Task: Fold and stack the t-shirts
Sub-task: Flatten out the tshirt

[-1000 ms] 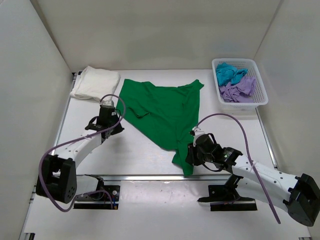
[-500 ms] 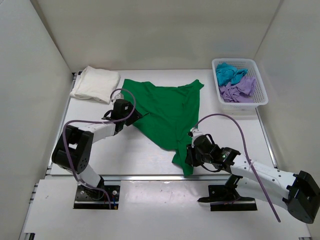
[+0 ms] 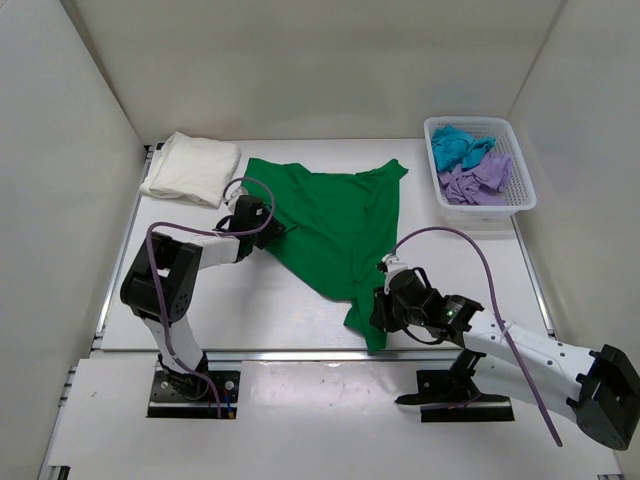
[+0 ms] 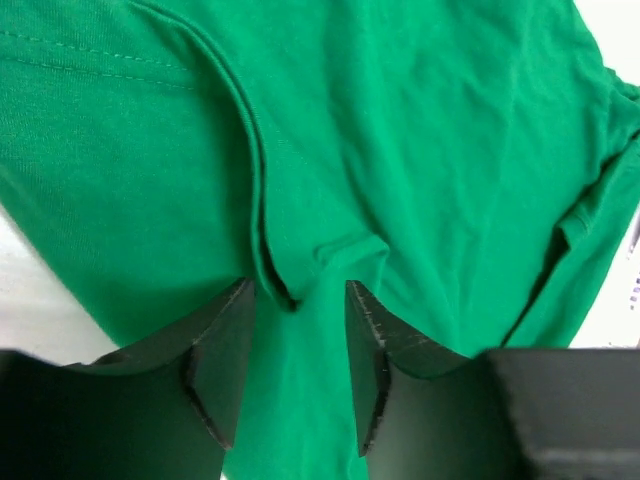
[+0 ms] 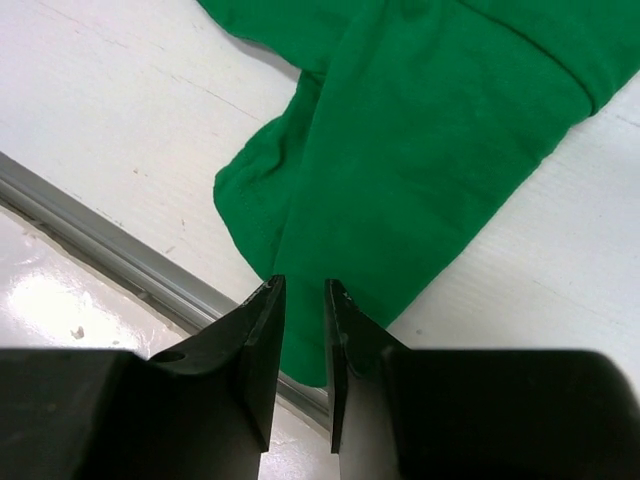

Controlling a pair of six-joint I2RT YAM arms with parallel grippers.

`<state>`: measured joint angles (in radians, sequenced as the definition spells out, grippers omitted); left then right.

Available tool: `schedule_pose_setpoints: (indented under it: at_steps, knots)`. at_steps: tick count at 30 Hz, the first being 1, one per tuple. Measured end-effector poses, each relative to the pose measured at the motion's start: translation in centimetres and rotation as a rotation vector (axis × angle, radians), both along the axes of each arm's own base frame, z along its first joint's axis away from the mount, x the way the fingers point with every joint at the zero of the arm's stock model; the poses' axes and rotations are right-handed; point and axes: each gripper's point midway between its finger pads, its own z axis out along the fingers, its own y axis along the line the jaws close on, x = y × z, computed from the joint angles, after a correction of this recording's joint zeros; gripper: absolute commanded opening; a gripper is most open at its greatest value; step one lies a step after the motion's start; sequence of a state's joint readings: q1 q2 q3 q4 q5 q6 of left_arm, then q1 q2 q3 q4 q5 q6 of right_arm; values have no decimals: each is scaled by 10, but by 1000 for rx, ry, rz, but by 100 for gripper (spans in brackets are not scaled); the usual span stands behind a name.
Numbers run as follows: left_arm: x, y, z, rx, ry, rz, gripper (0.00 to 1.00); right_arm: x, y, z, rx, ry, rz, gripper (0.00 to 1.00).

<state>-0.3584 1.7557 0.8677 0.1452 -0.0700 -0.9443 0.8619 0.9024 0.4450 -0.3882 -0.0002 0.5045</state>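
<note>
Lying folded at the far left corner of the white bench (image 3: 260, 300), the cream-white t-shirt (image 3: 190, 168) is apart from both arms. Just right of it, the left gripper (image 4: 298, 300) sits over the left edge of the green t-shirt (image 3: 330, 215). Only its wrist view shows the fingers spread, a raised seam fold lying unsqueezed between them. The green t-shirt lies rumpled across mid-bench. At its near tail, the right gripper (image 5: 300, 290) has its fingers almost together, just above the hem. Far right, a white basket (image 3: 520, 195) holds the teal t-shirt (image 3: 458, 146) and the lilac t-shirt (image 3: 478, 180). Plain pale walls (image 3: 300, 70) enclose the bench. A second ago the left arm stretched out low; now it is folded up, with its gripper further onto the cloth.
</note>
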Motion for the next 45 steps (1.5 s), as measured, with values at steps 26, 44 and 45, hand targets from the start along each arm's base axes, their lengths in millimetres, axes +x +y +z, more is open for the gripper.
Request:
schedule_pose_setpoints:
  at_steps: [26, 44, 45]
  knots:
    - [10, 3, 61, -21, -151, -6, 0, -43, -10, -26, -83, 97, 38, 38]
    - [-51, 32, 63, 36, -160, -81, 0, -56, 12, -21, -313, 61, 106, 36]
    - [-54, 33, 60, 35, -154, -82, 0, -56, 13, -23, -328, 62, 109, 35]
